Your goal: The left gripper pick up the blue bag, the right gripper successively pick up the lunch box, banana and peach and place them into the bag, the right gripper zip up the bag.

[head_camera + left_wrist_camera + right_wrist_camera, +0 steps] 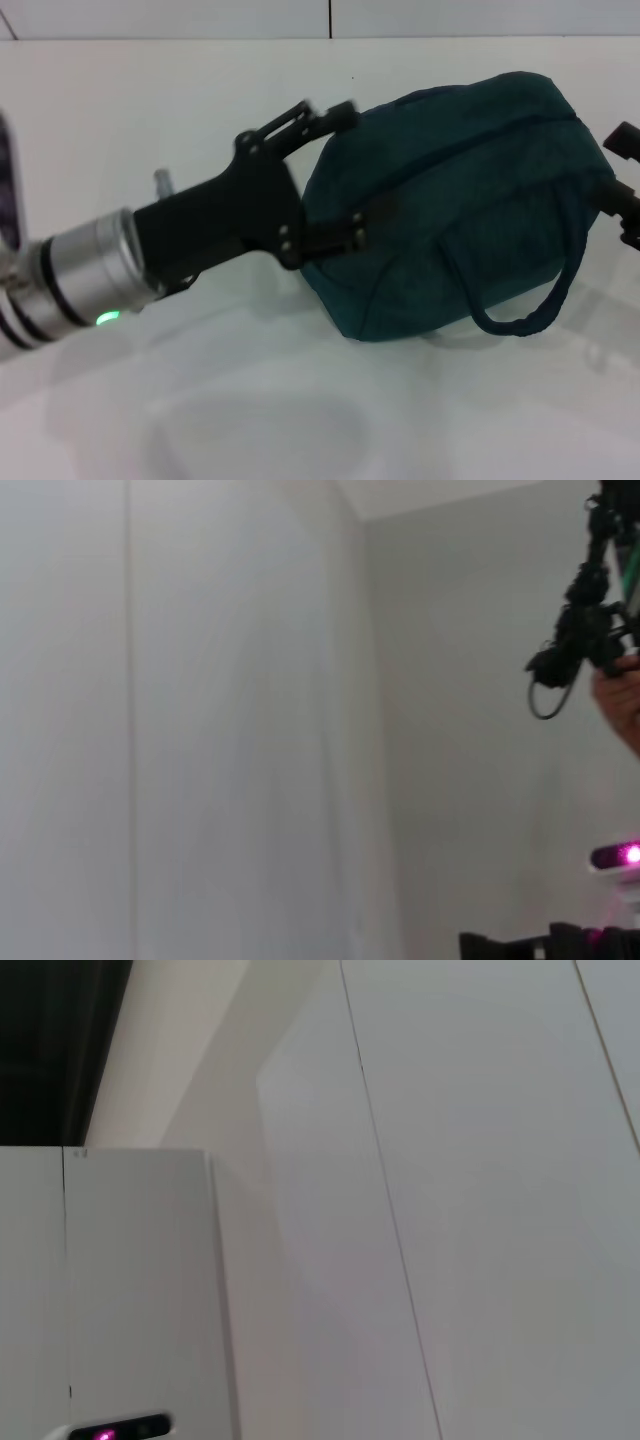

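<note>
- Bag (450, 210), dark blue-green, rests on the white table (150, 120), its zipper line running along the top and one strap loop drooping from its front.
- Left gripper (345, 175) is open at the bag's left end, one finger near the top, the other by the zipper end.
- Right gripper (625, 190) barely shows at the bag's right end; whether it grips anything I cannot tell.

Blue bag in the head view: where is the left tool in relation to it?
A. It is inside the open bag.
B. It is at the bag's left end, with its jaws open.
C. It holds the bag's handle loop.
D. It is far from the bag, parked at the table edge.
B: the left tool is open at the left end of the blue bag, whose zip looks shut.
</note>
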### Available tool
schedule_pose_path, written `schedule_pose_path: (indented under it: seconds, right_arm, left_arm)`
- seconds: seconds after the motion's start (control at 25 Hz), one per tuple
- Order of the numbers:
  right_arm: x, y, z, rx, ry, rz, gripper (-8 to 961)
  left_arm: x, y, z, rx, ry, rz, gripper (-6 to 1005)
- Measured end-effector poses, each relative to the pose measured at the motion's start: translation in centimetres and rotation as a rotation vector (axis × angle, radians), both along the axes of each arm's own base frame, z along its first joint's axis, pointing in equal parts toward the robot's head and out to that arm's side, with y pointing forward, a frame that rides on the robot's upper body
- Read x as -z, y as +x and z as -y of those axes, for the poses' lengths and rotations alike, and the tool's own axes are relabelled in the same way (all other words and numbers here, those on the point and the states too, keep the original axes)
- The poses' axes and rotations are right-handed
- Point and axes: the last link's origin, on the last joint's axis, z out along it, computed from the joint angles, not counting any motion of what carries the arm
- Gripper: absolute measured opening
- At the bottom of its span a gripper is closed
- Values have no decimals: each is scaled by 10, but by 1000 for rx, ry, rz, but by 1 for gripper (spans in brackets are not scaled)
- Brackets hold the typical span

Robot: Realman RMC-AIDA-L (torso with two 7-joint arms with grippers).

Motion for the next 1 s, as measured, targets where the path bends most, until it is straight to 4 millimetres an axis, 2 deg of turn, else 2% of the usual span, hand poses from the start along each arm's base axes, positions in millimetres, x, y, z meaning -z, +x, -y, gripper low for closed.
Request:
schedule_pose_path:
  seconds: [0.24,0.64,1.0]
  right_arm:
    - [10,-6,-10,-22,-29,58,616]
    - [14,-10,-15,-20,-29,70,615]
    - [35,-20,-13,-55,43,80,616]
  left_arm:
    - [6,-24,19,-52,42,33,876]
    - [8,-29,22,-49,83,24,876]
    - [-1,-39,20,-110,119,44,875]
